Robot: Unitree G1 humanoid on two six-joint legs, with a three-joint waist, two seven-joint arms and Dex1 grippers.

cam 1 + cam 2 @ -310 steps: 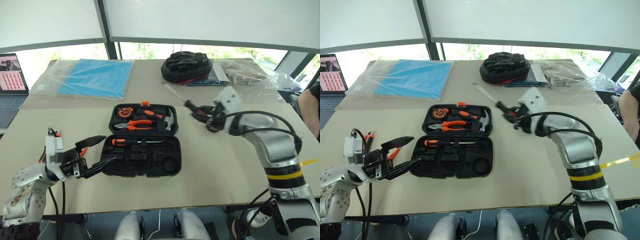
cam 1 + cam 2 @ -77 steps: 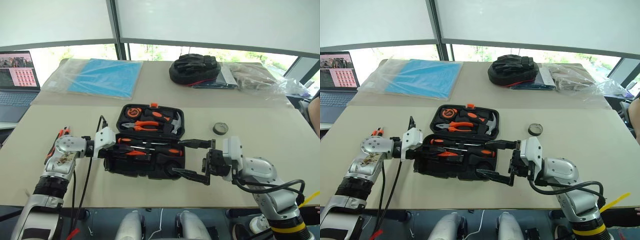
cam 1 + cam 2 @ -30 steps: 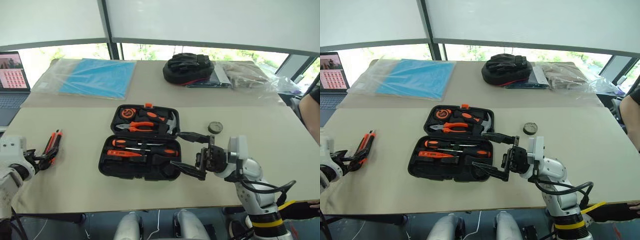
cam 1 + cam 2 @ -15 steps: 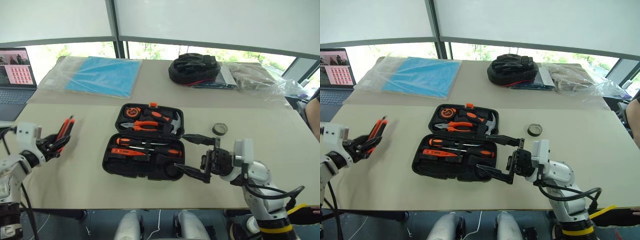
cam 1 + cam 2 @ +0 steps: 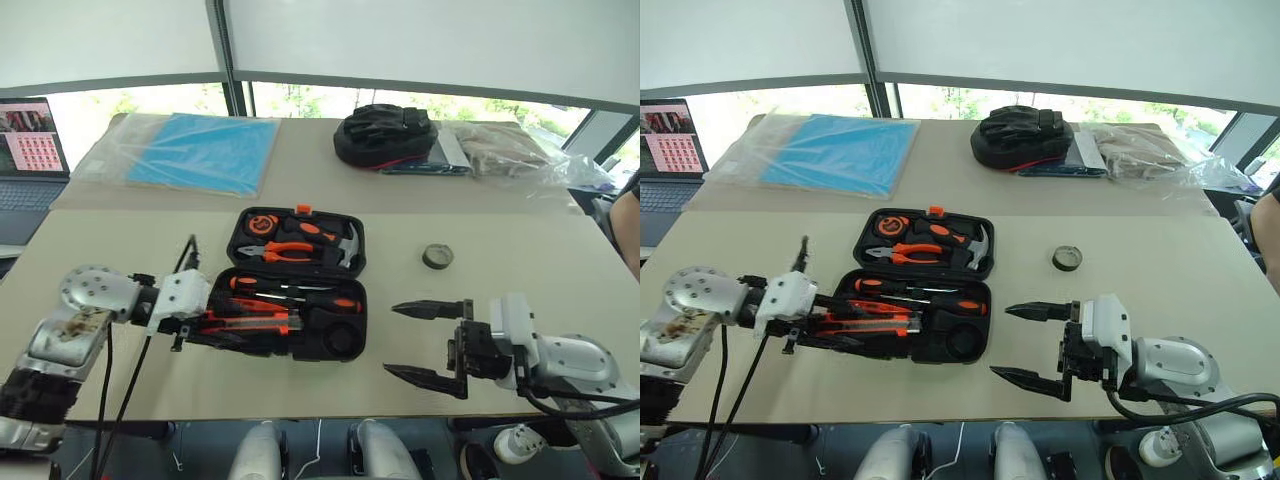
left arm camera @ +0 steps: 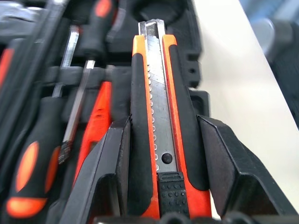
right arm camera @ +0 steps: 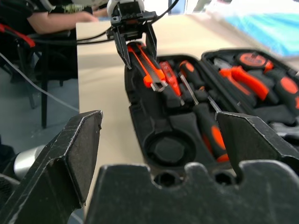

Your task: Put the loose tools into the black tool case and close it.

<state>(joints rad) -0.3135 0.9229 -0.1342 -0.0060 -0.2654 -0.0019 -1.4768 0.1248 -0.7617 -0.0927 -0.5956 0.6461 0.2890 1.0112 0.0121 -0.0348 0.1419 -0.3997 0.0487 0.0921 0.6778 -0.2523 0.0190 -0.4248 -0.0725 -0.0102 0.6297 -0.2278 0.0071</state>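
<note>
- My left gripper (image 6: 161,154) clamps the utility knife (image 6: 156,116) over the black tool case's (image 5: 345,345) near-left corner, blade lengthwise along the front slots.
- My right gripper (image 5: 428,342) gapes wide, empty; tape roll (image 5: 437,256) lies beyond it.

One black tool case (image 5: 345,262), open on the desk (image 5: 520,240). Inside, near half: two orange-and-black screwdrivers (image 5: 330,301), one slim orange tester screwdriver (image 7: 171,78), one utility knife (image 6: 159,126). Far half: one pair of orange-handled pliers (image 5: 290,249), one hammer (image 5: 345,247), one round tape measure (image 5: 265,224). One small dark tape roll (image 5: 437,257) loose on the desk. One lumpy black bag (image 5: 385,134). One blue sheet in clear plastic (image 5: 205,152). One laptop (image 5: 30,140). Two pincers: left (image 5: 205,328), right (image 5: 428,342).
</note>
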